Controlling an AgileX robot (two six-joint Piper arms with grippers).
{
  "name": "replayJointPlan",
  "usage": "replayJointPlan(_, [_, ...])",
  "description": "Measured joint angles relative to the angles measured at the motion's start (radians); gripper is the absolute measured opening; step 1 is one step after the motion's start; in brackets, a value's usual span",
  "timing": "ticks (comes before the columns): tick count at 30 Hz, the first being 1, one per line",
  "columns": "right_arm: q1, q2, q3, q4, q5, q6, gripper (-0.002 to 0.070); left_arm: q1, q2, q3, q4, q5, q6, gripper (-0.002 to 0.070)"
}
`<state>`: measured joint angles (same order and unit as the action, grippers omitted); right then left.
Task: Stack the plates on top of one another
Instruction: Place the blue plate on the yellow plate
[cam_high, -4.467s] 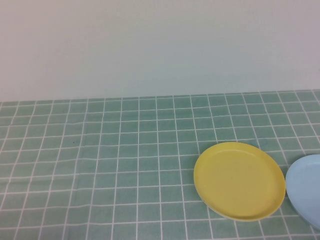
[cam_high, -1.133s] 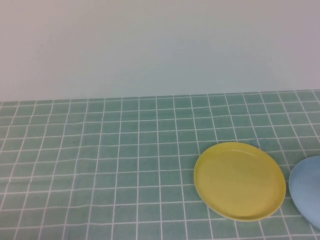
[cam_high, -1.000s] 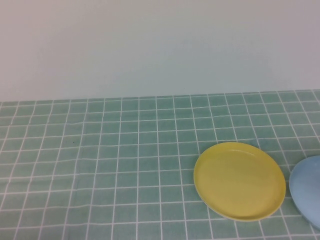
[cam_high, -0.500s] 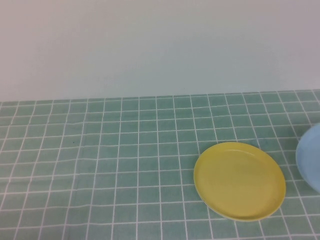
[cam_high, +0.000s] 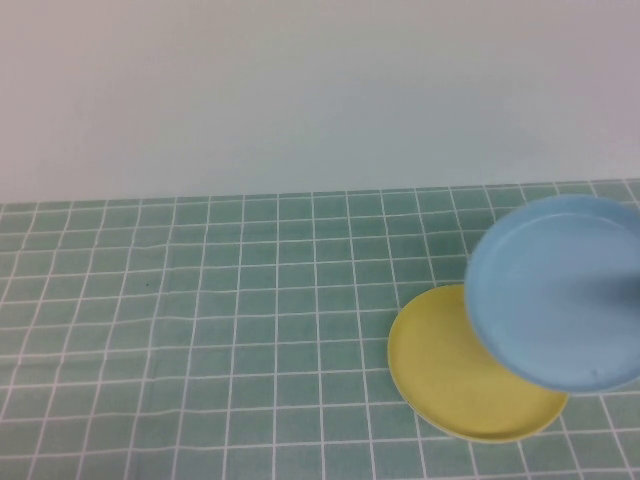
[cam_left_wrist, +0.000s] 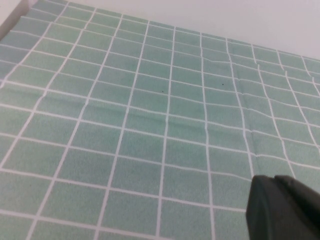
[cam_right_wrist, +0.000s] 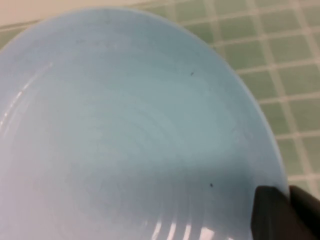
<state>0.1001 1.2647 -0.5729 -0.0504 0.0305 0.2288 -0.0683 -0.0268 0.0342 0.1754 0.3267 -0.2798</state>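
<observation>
A yellow plate (cam_high: 450, 380) lies flat on the green checked cloth at the right of the high view. A light blue plate (cam_high: 555, 290) hangs tilted in the air above the yellow plate's right half and covers part of it. My right gripper (cam_right_wrist: 287, 207) is shut on the light blue plate's (cam_right_wrist: 125, 135) rim, which fills the right wrist view. The right arm itself is out of the high view. My left gripper (cam_left_wrist: 280, 200) is shut on nothing, well above bare cloth. No white plate shows.
The green checked tablecloth (cam_high: 200, 330) covers the table up to a pale wall (cam_high: 300, 90) at the back. A fold line runs through the cloth (cam_left_wrist: 245, 115) in the left wrist view.
The light blue plate has been lifted off the cloth at the right edge and carried up and leftward over the yellow plate. The yellow plate and left gripper have not moved.
</observation>
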Motion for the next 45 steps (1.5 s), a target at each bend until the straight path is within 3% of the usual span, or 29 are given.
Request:
replayJointPlan(20, [0.174,0.284,0.0,-0.002,-0.23,0.004,0.0012,0.0,0.0,0.0,0.0,0.0,0.0,0.0])
replayJointPlan(27, [0.186,0.358,-0.02,-0.002,-0.222,0.017,0.002,0.0,0.0,0.0,0.0,0.0,0.0,0.0])
replayJointPlan(31, [0.187,0.365,-0.02,-0.01,-0.222,0.017,0.0103,0.0,0.0,0.0,0.0,0.0,0.0,0.0])
replayJointPlan(39, [0.187,0.356,-0.02,-0.022,-0.23,0.017,0.0338,0.0,0.0,0.0,0.0,0.0,0.0,0.0])
replayJointPlan(45, [0.187,0.256,-0.02,-0.052,-0.228,0.017,0.0346,0.0,0.0,0.0,0.0,0.0,0.0,-0.0001])
